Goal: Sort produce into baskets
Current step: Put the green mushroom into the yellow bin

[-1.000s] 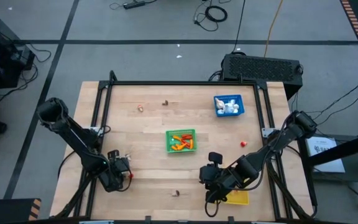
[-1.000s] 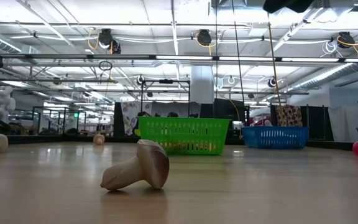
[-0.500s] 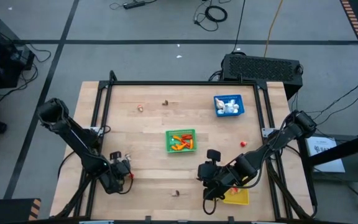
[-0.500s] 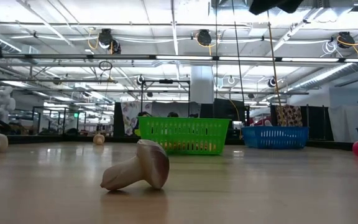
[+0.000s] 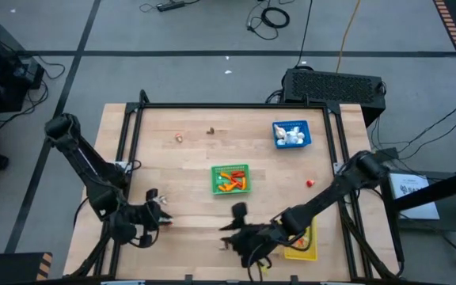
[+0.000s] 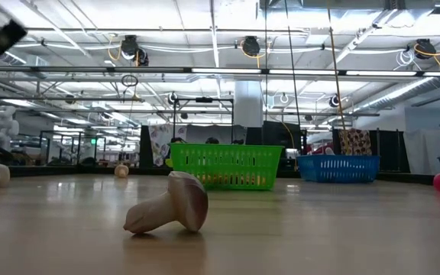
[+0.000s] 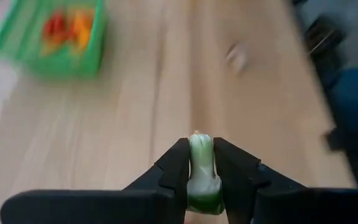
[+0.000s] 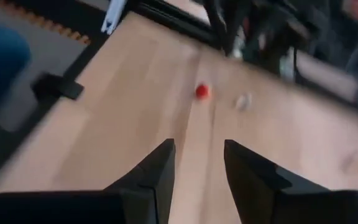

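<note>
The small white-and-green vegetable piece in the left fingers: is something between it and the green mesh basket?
Nothing visible: only bare wooden table lies between the small white-and-green vegetable piece, clamped by the left gripper, and the green mesh basket.

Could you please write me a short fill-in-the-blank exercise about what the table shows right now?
1. The left gripper pinches a white and ____ vegetable piece.
2. The orange and red pieces lie in the ____ basket.
3. The white pieces lie in the ____ basket.
4. Between the right gripper's fingers there is ____.

Missing words: green; green; blue; nothing
</note>
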`<action>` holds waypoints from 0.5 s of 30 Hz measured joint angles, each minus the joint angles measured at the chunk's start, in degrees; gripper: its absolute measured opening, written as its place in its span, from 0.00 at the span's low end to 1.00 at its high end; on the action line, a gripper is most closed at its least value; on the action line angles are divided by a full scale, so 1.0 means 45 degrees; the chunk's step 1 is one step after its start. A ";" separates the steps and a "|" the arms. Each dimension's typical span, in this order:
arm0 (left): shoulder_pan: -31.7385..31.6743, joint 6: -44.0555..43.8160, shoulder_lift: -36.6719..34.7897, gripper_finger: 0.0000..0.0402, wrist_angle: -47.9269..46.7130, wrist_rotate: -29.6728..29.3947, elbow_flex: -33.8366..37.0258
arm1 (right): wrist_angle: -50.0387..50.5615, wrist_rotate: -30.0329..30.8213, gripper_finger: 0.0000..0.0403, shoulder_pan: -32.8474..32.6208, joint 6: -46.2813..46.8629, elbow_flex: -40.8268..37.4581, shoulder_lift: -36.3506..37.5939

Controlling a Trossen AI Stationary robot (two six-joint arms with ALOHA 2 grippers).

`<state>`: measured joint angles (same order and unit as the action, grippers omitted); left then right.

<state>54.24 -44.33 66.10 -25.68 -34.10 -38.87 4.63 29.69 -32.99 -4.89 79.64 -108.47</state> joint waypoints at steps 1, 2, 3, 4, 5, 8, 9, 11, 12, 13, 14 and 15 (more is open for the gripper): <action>-0.0020 0.0703 -0.0043 0.19 0.0723 -0.0143 0.0029 | -0.0831 0.0013 0.32 0.0034 -0.1435 0.0001 -0.0330; -0.0052 0.1415 -0.0038 0.19 0.1525 -0.0145 0.0073 | -0.1655 0.0017 0.32 0.0086 -0.2873 0.0003 -0.0653; -0.0092 0.2113 -0.0038 0.19 0.2328 -0.0053 0.0123 | -0.2513 0.0058 0.32 0.0119 -0.4338 0.0001 -0.0948; -0.0148 0.2759 -0.0029 0.19 0.3156 0.0153 0.0180 | -0.3437 0.0066 0.32 0.0171 -0.5765 0.0000 -0.1236; -0.0227 0.3318 0.0009 0.19 0.3971 0.0416 0.0204 | -0.4298 0.0066 0.32 0.0196 -0.7001 0.0004 -0.1493; -0.0451 0.4439 0.0217 0.20 0.5585 0.1035 0.0214 | -0.6872 0.0111 0.32 0.0355 -0.9695 0.0005 -0.2217; -0.0536 0.4703 0.0294 0.20 0.5992 0.1150 0.0218 | -0.7426 0.0106 0.32 0.0424 -1.0255 0.0005 -0.2412; -0.0761 0.5017 0.0515 0.20 0.6642 0.1254 0.0218 | -0.8242 0.0132 0.32 0.0580 -1.0971 0.0025 -0.2736; -0.0894 0.5049 0.0643 0.20 0.6741 0.1260 0.0218 | -0.8320 0.0150 0.32 0.0643 -1.1162 0.0107 -0.2834; -0.1041 0.5056 0.0780 0.20 0.6814 0.1351 0.0225 | -0.8326 0.0146 0.32 0.0703 -1.1281 0.0193 -0.2935; -0.1212 0.5051 0.0930 0.20 0.6938 0.1519 0.0233 | -0.8327 0.0163 0.32 0.0770 -1.1341 0.0303 -0.3020; -0.1399 0.5042 0.1088 0.20 0.7087 0.1720 0.0233 | -0.8334 0.0145 0.32 0.0813 -1.1396 0.0365 -0.3042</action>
<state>47.94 -21.64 71.00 6.21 -26.36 -37.82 -32.87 30.34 -29.33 -56.17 81.28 -122.16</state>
